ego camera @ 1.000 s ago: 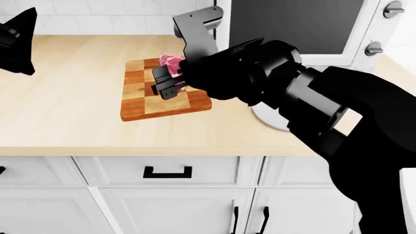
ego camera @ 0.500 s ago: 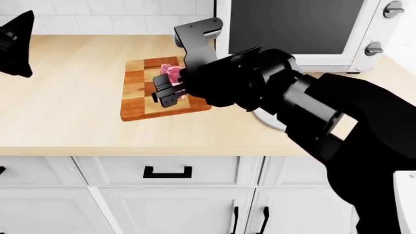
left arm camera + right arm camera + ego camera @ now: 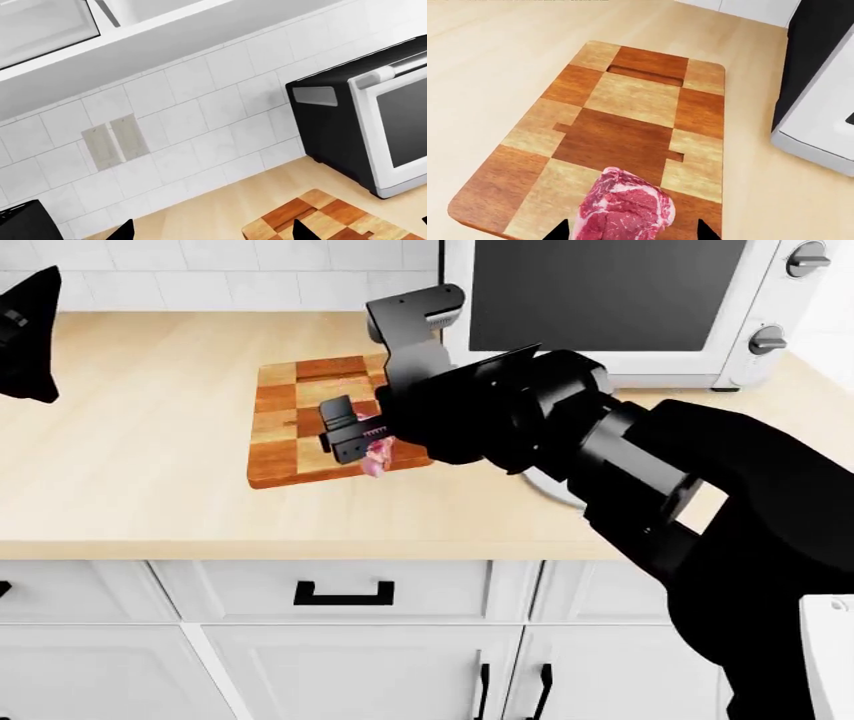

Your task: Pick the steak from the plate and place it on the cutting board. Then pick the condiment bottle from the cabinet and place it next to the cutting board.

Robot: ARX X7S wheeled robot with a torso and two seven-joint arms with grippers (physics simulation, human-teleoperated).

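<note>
The steak [image 3: 627,207] lies on the near part of the checkered cutting board [image 3: 627,125], between the fingertips of my right gripper [image 3: 634,232]. The jaws stand open: one tip is at the meat's edge and the other is clear of it. From the head camera the right gripper [image 3: 350,432] hovers over the board [image 3: 283,430] and the steak [image 3: 378,454] shows just under the fingers. A sliver of the plate [image 3: 550,488] peeks out beneath the right arm. My left gripper [image 3: 30,330] is raised at the far left, open and empty [image 3: 213,232]. The condiment bottle is out of view.
A white toaster oven [image 3: 601,300] stands right behind the board, close to the right arm; it also appears in the left wrist view [image 3: 373,115]. A tiled wall [image 3: 200,115] with an overhead cabinet [image 3: 40,25] backs the counter. Drawers and doors [image 3: 344,592] lie below the counter edge.
The right gripper has carried the steak from the far end of the board to its near right part and lower. The left arm has barely moved.
</note>
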